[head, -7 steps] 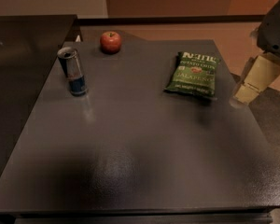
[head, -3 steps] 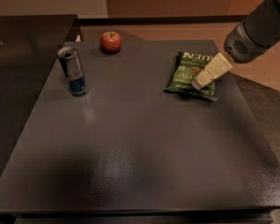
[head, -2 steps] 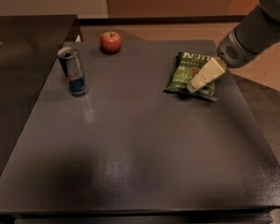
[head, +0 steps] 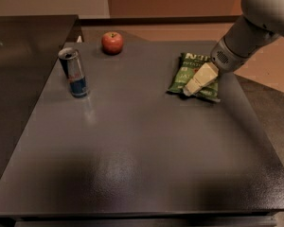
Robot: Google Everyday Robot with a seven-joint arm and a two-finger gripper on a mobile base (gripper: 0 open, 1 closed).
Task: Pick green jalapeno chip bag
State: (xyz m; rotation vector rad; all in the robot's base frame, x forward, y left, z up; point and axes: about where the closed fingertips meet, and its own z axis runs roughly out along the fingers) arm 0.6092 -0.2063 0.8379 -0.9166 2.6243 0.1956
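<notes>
**Over the chip bag, at the far right of the surface**

The dark grey surface fills most of the view and carries three things. My arm, grey and rounded, comes in from the upper right and slopes down to my jaws, which are cream-coloured and sit over the right half of the green jalapeno chip bag, with the tip at its near edge. My jaws are wide open, but I cannot tell whether they touch the bag.

The bag lies flat on the far right part of the surface, close to the right edge. Its long axis runs from far to near, leaning a little to the left at the near end, and the white brand lettering is at the far end. It is dark green and crinkly.

A slim blue and silver can stands upright at the far left; what it holds is hidden. A red apple sits beyond it, near the far edge, well apart from the bag
</notes>
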